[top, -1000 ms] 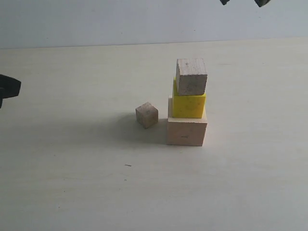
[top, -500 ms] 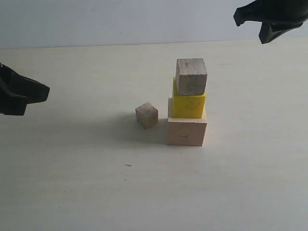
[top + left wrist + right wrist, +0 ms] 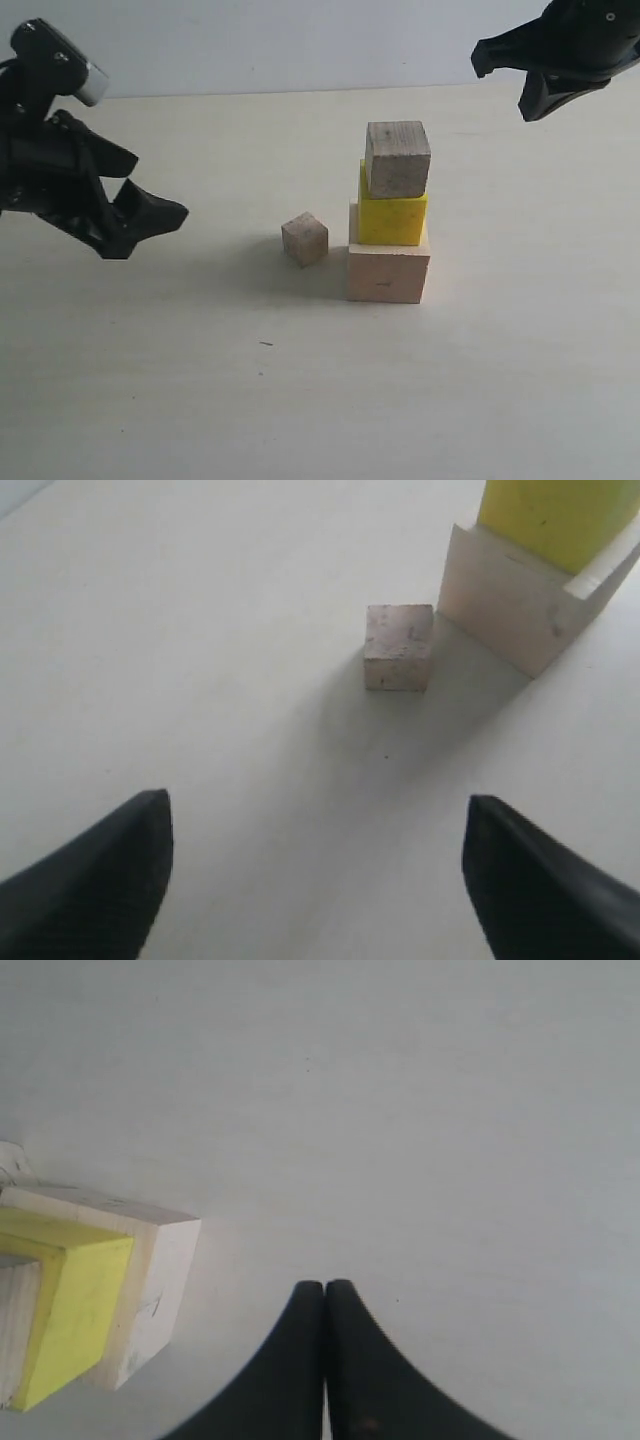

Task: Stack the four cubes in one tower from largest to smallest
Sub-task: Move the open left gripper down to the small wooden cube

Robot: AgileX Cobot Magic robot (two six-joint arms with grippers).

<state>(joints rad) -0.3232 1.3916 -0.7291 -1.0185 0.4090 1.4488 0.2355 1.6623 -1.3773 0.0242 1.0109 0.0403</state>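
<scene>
Three cubes stand stacked: the large pale pinkish cube (image 3: 388,275) at the bottom, the yellow cube (image 3: 392,218) on it, and a tan wooden cube (image 3: 398,160) on top. The smallest tan cube (image 3: 305,239) lies alone on the table just left of this tower. My left gripper (image 3: 155,190) hovers left of it, open and empty. In the left wrist view the small cube (image 3: 399,646) lies ahead of the spread fingers (image 3: 120,870), beside the pale cube (image 3: 520,600). My right gripper (image 3: 527,108) hangs above and right of the tower, shut and empty (image 3: 325,1288).
The pale tabletop (image 3: 200,380) stretches around the cubes, with a light wall behind it. A tiny dark speck (image 3: 265,344) marks the table in front of the small cube.
My left gripper has come in from the left edge toward the small cube and opened wide. The right gripper has dropped into view at the top right. The cubes have not moved.
</scene>
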